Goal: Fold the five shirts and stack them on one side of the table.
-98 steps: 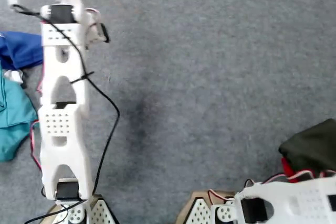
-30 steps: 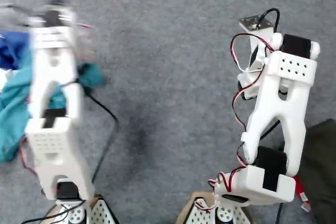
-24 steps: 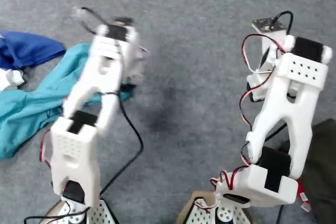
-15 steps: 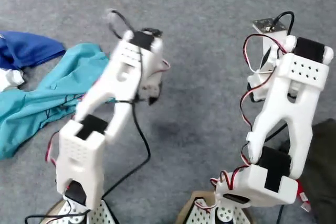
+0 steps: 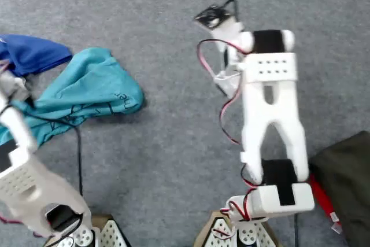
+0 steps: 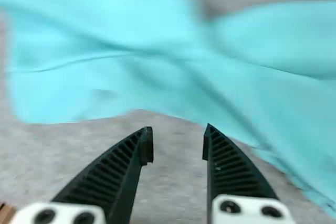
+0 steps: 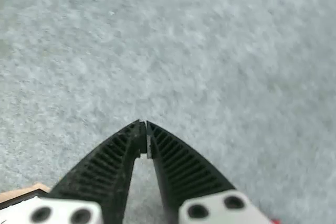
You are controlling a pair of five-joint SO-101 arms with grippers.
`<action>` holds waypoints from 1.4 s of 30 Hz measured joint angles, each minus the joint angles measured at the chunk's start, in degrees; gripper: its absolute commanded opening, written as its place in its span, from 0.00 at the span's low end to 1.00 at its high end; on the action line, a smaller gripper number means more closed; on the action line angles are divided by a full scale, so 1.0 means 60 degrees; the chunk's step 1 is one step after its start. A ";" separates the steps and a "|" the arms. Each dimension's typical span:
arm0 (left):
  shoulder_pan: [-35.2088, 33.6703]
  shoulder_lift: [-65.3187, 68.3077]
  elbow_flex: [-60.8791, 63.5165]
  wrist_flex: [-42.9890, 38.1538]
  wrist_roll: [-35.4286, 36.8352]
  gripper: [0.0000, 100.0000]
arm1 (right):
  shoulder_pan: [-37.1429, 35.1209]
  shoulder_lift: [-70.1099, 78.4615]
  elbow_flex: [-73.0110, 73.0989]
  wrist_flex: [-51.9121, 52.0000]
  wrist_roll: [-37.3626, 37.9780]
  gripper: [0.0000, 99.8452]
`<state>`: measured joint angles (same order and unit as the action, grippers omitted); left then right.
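A teal shirt (image 5: 87,93) lies crumpled on the grey table at the left, its bulk spread toward the middle. A blue shirt (image 5: 29,53) sits behind it at the left edge. A dark green shirt (image 5: 347,169) lies at the right edge over something red (image 5: 319,192). My left arm (image 5: 23,160) stands at the near left edge; its gripper (image 6: 177,136) is open just above the table, right before the teal shirt (image 6: 157,66). My right arm (image 5: 269,91) stretches over the table's middle; its gripper (image 7: 144,129) is shut, empty, above bare felt.
The grey felt table (image 5: 173,154) runs wide between the teal shirt and the dark pile. A bit of white cloth (image 5: 14,93) peeks by the left arm. Both arm bases (image 5: 231,235) stand at the near edge.
The left arm dragged the teal shirt toward the middle, let it go and swung back to the left edge. The right arm came up from the near right and swung leftward over the middle.
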<state>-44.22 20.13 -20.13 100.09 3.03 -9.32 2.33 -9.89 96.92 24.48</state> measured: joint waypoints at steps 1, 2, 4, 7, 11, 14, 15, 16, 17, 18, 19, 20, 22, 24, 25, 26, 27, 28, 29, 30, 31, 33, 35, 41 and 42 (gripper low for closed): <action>-0.0484 0.0000 0.0205 0.0000 -0.0205 0.17 | -0.0103 0.0147 0.0000 -0.0044 -0.0015 0.01; -0.0952 0.0000 0.0454 0.0000 -0.0337 0.17 | -0.0147 0.0322 0.0000 -0.0088 -0.0088 0.01; -0.1802 0.0000 0.0996 -0.0132 -0.0630 0.17 | -0.0161 0.0674 0.0000 -0.0132 -0.0249 0.01; -0.2505 0.0000 0.1905 -0.1026 -0.0894 0.17 | -0.0190 0.1084 0.0000 -0.0190 -0.0293 0.01; -0.2725 0.0000 0.3341 -0.3062 -0.0923 0.17 | -0.0205 0.1216 0.0000 -0.0440 -0.0337 0.01; -0.2711 0.0000 0.4234 -0.4718 -0.0923 0.17 | -0.0205 0.1231 -0.0015 -0.0571 -0.0586 0.01; -0.2667 -0.0015 0.4498 -0.5143 -0.0938 0.16 | -0.0205 0.1231 -0.0015 -0.0571 -0.0601 0.01; -0.2579 -0.0059 0.4733 -0.5480 -0.0938 0.13 | -0.0205 0.1231 -0.0015 -0.0571 -0.0630 0.01; -0.2476 -0.0088 0.4908 -0.5700 -0.0938 0.10 | -0.0205 0.1231 -0.0015 -0.0586 -0.0645 0.01; -0.2359 -0.0132 0.5011 -0.5832 -0.0938 0.06 | -0.0205 0.1231 -0.0015 -0.0601 -0.0645 0.01; -0.2168 -0.0176 0.5055 -0.5890 -0.0952 0.02 | -0.0205 0.1231 -0.0015 -0.0601 -0.0645 0.01; -0.1963 -0.0205 0.5084 -0.5949 -0.0952 0.02 | -0.0205 0.1231 -0.0015 -0.0601 -0.0645 0.01; -0.1451 -0.0205 0.5084 -0.5963 -0.0952 0.02 | -0.0205 0.1231 -0.0015 -0.0601 -0.0645 0.01; -0.0835 -0.0205 0.5055 -0.5890 -0.0952 0.02 | -0.0205 0.1231 -0.0015 -0.0601 -0.0645 0.01; -0.0454 -0.0190 0.4967 -0.5758 -0.0938 0.02 | -0.0205 0.1231 -0.0015 -0.0601 -0.0645 0.01; -0.0015 -0.0176 0.4879 -0.5568 -0.0938 0.02 | -0.0205 0.1231 -0.0015 -0.0601 -0.0645 0.01; 0.0440 -0.0161 0.4733 -0.5377 -0.0938 0.02 | -0.0205 0.1231 -0.0015 -0.0601 -0.0645 0.01; 0.0952 -0.0147 0.4601 -0.5187 -0.0938 0.02 | -0.0205 0.1231 -0.0015 -0.0601 -0.0645 0.01; 0.1465 -0.0147 0.4396 -0.4982 -0.0938 0.02 | -0.0205 0.1231 -0.0015 -0.0601 -0.0645 0.01; 0.2007 -0.0132 0.4176 -0.4835 -0.0938 0.02 | -0.0205 0.1231 -0.0015 -0.0601 -0.0645 0.01; 0.2564 -0.0132 0.3985 -0.4645 -0.0923 0.02 | -0.0205 0.1231 -0.0015 -0.0601 -0.0645 0.01; 0.3736 -0.0132 0.3604 -0.4381 -0.0777 0.02 | -0.0176 0.1231 -0.0015 -0.0601 -0.0645 0.01; 0.4864 -0.0132 0.3267 -0.4205 -0.0527 0.02 | 0.0059 0.1231 -0.0015 -0.0601 -0.0645 0.01; 0.7678 -0.0132 0.2418 -0.3502 -0.0205 0.02 | 0.1026 0.1231 -0.0015 -0.0601 -0.0659 0.01; 0.7897 -0.0132 0.2300 -0.3355 -0.0190 0.02 | 0.1099 0.1231 -0.0015 -0.0601 -0.0659 0.01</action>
<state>3.16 19.34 -6.33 79.96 1.89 -2.73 9.71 -9.98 93.32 20.53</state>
